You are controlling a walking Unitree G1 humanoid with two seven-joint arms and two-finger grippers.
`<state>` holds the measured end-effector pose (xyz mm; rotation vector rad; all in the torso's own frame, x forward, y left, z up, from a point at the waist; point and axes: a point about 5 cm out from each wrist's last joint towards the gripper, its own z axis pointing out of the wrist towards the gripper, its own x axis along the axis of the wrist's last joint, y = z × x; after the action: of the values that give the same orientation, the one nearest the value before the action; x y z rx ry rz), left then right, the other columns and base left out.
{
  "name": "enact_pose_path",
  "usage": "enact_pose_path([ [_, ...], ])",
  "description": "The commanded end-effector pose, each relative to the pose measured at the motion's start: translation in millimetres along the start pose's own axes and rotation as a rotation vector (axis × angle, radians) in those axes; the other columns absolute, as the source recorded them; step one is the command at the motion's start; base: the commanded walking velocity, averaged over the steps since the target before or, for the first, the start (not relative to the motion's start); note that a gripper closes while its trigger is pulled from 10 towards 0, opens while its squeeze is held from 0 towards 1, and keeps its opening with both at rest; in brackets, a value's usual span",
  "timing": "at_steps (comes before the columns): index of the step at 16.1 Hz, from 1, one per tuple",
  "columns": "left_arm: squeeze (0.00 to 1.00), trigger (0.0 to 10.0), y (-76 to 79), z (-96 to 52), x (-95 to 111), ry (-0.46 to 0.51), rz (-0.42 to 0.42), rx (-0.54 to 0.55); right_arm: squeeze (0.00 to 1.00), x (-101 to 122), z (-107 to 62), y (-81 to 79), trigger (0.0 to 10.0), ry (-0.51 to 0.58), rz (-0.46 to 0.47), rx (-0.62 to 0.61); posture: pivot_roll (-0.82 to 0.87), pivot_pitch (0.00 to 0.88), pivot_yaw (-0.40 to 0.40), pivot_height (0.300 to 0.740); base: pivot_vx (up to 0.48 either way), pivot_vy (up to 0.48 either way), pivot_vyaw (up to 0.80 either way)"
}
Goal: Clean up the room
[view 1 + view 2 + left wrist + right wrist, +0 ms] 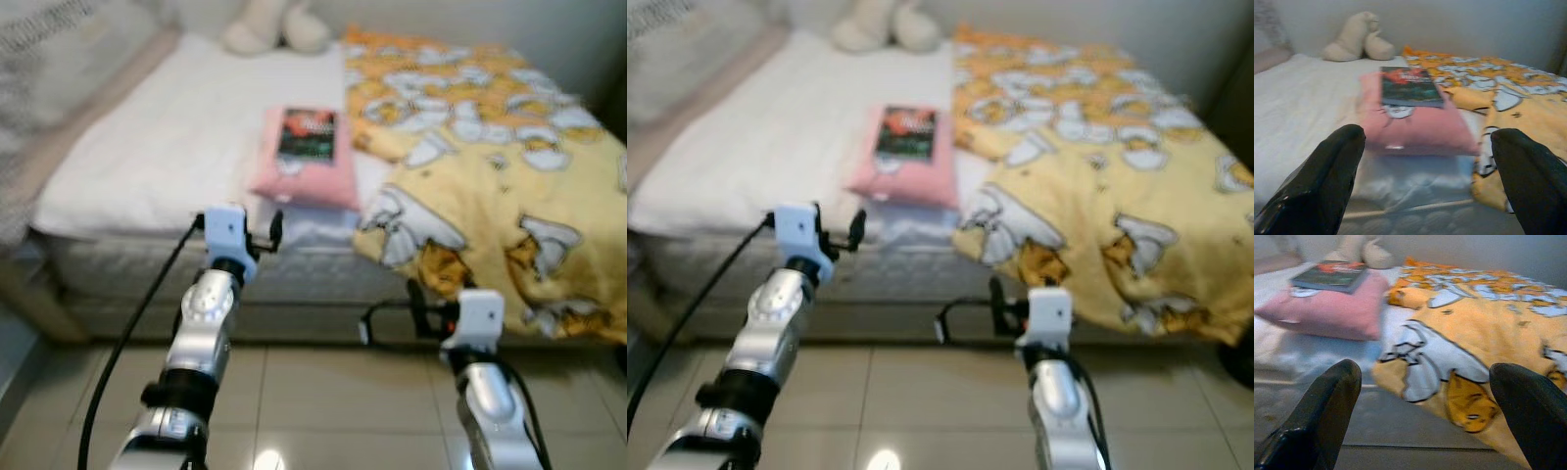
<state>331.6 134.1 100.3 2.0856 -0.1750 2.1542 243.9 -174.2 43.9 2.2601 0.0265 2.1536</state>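
Nothing looks tidied yet. The dark paperback book (308, 133) lies on the soft pink pillow (306, 174) near the white-sheeted bed's (147, 147) foot edge, beside the rumpled yellow cartoon-print blanket (490, 186). The left hand (257, 237) and right hand (390, 315) hover before it, fingers wide, empty.

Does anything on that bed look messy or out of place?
Yes. The yellow blanket lies rumpled, its corner hanging over the bed's front edge. A book sits on a pink pillow lying mid-bed near that edge. Both hands, left and right, are open.
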Motion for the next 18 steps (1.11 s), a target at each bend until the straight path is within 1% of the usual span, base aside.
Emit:
enact_pose_path([
  [1, 0.0, 10.0, 3.9, 2.4, 2, 0.013, 0.001, -0.011, 0.0, 4, 2.7, 7.1, 10.0, 0.016, -0.001, -0.027, 0.01, 0.0, 0.033, 0.74, 0.48, 0.0, 0.0],
  [3, 0.0, 10.0, 9.3, 4.1, 2, 0.012, -0.001, -0.029, 0.0, 4, 4.3, 9.8, 10.0, 0.016, -0.006, -0.039, 0.0, 0.0, 0.035, 0.74, 0.48, 0.0, 0.0],
  [6, 0.0, 10.0, 13.6, 4.1, 0, 0.009, -0.015, -0.031, 0.0, 7, 3.8, 5.3, 10.0, 0.024, 0.005, -0.025, 0.0, 0.0, 0.013, 0.74, 0.48, 0.0, 0.0],
  [8, 0.0, 10.0, 13.0, 4.4, 0, 0.013, -0.023, -0.022, 0.0, 5, 2.4, 3.5, 10.0, 0.016, 0.033, -0.026, 0.0, 0.0, 0.011, 0.74, 0.48, 0.0, 0.0],
  [9, 0.0, 10.0, 14.1, 5.0, 2, 0.017, -0.029, -0.02, 0.0, 1, 0.7, 5.6, 10.0, -0.004, 0.062, -0.048, 0.01, 0.0, 0.012, 0.74, 0.48, 0.0, 0.0],
  [11, 0.0, 10.0, 18.1, 4.9, 4, 0.031, -0.023, -0.042, 0.0, -3, -1.1, 7.1, 10.0, -0.014, 0.056, -0.049, 0.02, 0.0, 0.011, 0.74, 0.48, 0.0, 0.0],
  [13, 0.0, 10.0, 17.7, 5.6, 2, 0.024, -0.019, -0.046, 0.0, -2, 0.4, 6.0, 10.0, -0.014, 0.045, -0.044, 0.02, 0.0, 0.009, 0.74, 0.48, 0.0, 0.0],
  [14, 0.0, 10.0, 18.5, 6.1, 3, 0.029, -0.016, -0.048, 0.0, 0, 0.0, 6.2, 10.0, -0.008, 0.048, -0.044, 0.02, 0.0, 0.008, 0.74, 0.48, 0.0, 0.0],
  [17, 0.0, 10.0, 21.5, 7.7, 6, 0.042, -0.013, -0.055, 0.0, -5, -3.5, 3.6, 10.0, -0.023, 0.039, -0.022, 0.03, 0.0, -0.003, 0.74, 0.48, 0.0, 0.0],
  [18, 0.0, 10.0, 19.9, 9.0, 6, 0.039, -0.015, -0.043, 0.0, -3, -3.5, 1.9, 10.0, -0.018, 0.04, -0.014, 0.02, 0.0, -0.007, 0.74, 0.48, 0.0, 0.0],
])
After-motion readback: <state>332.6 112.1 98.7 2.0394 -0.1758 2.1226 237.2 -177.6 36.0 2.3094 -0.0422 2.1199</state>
